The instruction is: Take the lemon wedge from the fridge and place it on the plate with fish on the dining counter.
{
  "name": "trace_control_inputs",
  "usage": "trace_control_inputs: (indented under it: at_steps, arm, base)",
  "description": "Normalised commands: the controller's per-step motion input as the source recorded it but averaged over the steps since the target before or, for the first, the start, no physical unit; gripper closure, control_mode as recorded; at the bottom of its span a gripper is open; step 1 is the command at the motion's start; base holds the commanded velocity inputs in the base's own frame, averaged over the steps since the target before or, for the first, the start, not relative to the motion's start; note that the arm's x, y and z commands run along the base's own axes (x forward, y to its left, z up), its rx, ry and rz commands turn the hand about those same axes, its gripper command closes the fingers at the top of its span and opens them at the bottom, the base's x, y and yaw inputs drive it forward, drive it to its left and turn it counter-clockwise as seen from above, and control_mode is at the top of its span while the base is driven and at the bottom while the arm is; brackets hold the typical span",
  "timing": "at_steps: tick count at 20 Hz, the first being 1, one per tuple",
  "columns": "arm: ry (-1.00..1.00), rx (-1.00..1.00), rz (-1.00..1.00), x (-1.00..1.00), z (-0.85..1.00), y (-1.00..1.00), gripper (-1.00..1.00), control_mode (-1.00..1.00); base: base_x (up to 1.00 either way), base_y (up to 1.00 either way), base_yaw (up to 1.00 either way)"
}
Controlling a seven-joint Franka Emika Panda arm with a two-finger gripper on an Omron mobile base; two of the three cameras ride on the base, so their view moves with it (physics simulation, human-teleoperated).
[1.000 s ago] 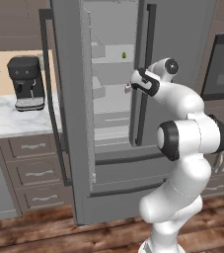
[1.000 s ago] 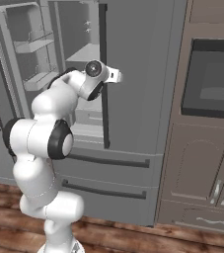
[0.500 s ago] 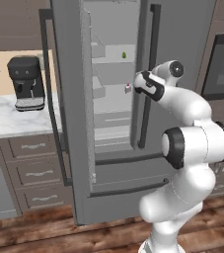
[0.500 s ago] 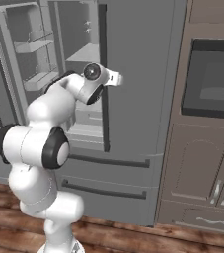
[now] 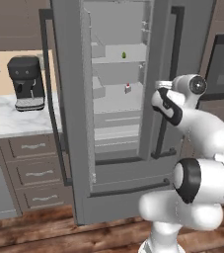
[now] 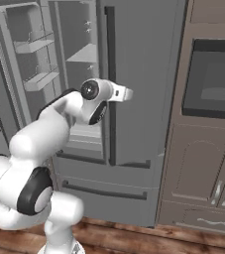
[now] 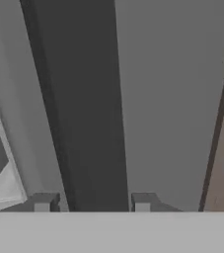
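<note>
Fridge (image 5: 123,163): left door swung open, right door partly open. Lemon wedge (image 5: 124,55) sits on an upper shelf inside, well apart from my tool (image 7: 92,200). Tool straddles the right door's dark handle (image 7: 84,108), tips (image 7: 143,200) either side, gripping it and pulling the door open. My judgement: keep hold of the handle and pull the right door further open before reaching in.
</note>
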Motion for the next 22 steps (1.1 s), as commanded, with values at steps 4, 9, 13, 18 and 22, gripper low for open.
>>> trace_control_inputs:
  at_steps: [4, 9, 13, 18, 22]
  arm:
    - [0.00, 0.00, -0.20, -1.00, -0.11, -0.77, 1.00, -1.00]
    - [0.00, 0.01, -0.22, -1.00, -0.06, -0.90, 1.00, -1.00]
    - [-0.05, 0.07, -0.13, -1.00, 0.07, -0.59, -1.00, -1.00]
    - [-0.11, 0.11, 0.00, -1.00, 0.86, 0.00, -1.00, -1.00]
    - [0.06, 0.08, 0.04, -0.98, 1.00, 0.21, -1.00, -1.00]
  base:
    - [0.00, 0.00, 0.00]
    - [0.00, 0.00, 0.00]
    - [0.00, 0.00, 0.00]
    - [0.00, 0.00, 0.00]
    - [0.00, 0.00, 0.00]
